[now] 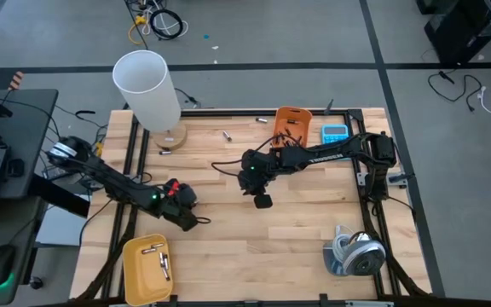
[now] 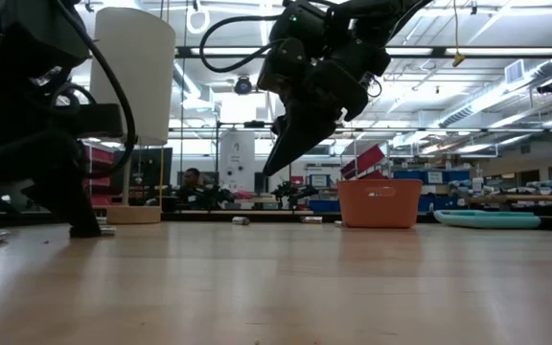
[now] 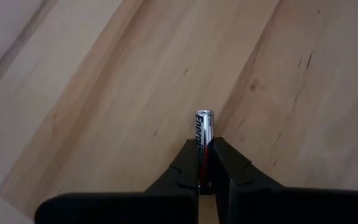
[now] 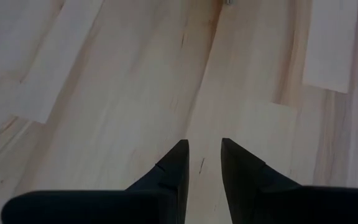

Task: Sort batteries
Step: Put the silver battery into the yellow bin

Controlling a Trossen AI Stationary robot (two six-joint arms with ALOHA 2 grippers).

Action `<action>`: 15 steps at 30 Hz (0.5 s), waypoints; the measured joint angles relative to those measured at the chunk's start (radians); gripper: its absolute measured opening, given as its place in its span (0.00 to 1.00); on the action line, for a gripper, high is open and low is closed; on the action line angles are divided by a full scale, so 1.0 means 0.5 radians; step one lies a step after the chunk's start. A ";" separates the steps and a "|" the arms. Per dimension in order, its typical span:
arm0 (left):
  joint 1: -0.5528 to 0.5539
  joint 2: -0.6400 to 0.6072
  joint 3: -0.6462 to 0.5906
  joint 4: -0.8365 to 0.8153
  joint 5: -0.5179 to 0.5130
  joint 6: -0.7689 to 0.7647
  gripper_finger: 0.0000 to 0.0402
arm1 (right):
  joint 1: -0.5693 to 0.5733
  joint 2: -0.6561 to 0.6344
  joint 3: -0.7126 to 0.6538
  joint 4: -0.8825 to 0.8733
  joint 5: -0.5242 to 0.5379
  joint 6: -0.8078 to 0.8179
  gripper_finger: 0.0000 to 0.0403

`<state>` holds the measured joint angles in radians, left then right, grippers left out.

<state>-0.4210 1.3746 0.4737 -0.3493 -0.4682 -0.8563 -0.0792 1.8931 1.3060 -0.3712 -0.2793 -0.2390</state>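
At about eight o'clock on the table, the left gripper is clamping a silver battery lengthwise between its fingers, probably for carrying to the yellow tray at seven o'clock, where three batteries are already lying. Near centre, the right gripper is hanging above bare wood, fingers slightly apart and empty, likely waiting.

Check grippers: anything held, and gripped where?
Left gripper pinches a silver battery by its lower body, tip protruding. Right gripper holds nothing.
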 joint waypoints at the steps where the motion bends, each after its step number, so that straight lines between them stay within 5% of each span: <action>1: 0.000 0.000 0.014 -0.006 -0.007 0.029 0.03 | 0.000 0.000 0.000 0.014 -0.001 0.000 0.20; 15: 0.000 -0.042 0.088 0.029 -0.077 0.133 0.03 | 0.016 0.000 0.000 0.250 -0.005 -0.015 0.20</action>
<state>-0.4210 1.3538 0.5179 -0.3346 -0.5067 -0.7896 -0.0711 1.8931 1.3060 -0.2464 -0.2816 -0.2466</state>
